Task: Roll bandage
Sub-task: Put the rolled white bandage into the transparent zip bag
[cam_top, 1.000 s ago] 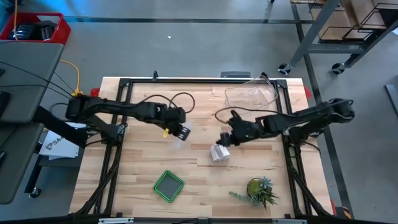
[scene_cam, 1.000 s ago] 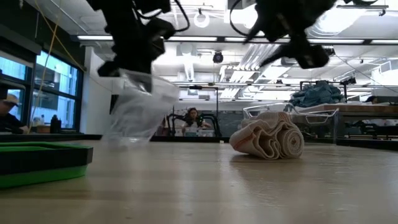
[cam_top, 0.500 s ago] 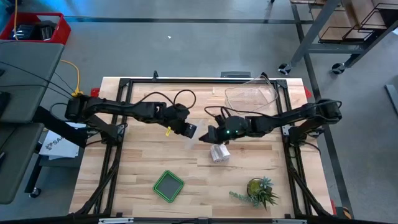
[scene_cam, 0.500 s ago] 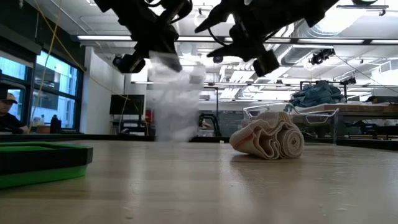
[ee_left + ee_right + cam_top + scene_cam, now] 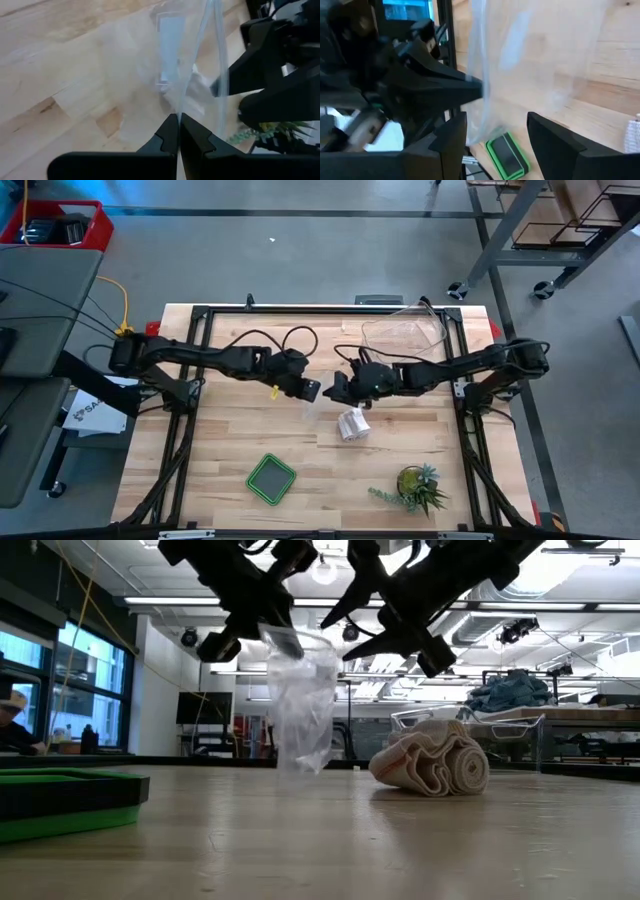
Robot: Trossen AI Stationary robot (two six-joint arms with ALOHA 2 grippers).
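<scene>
The bandage (image 5: pixel 350 423) is a loosely rolled white bundle lying on its side on the table (image 5: pixel 435 765); no gripper touches it. Just to its left, my left gripper (image 5: pixel 310 390) is shut on a crinkly clear plastic bag (image 5: pixel 300 705). My right gripper (image 5: pixel 331 391) is open and faces the left one from the table's right side. Its fingers (image 5: pixel 451 142) stand apart close before the bag's upper part (image 5: pixel 485 75). I cannot tell whether they touch it. My left gripper pinches the bag's top edge (image 5: pixel 186 102) between its two fingers (image 5: pixel 167 132). The fingers slant down from the table's left side. The bag hangs upright and slack below them, and its lower end (image 5: pixel 300 765) reaches down to the tabletop.
A clear plastic tub (image 5: pixel 402 335) stands at the far right of the table. A green tray (image 5: pixel 271 478) lies near the front edge, and a small plant (image 5: pixel 415 485) at the front right. People sit in the room beyond the table.
My right gripper has left the bandage, gone toward the table's left and the bag, and rolled. My left gripper has shifted a little toward the table's right and tipped. The bag has swung with it and now hangs upright nearer the bandage, which has stayed where it was.
</scene>
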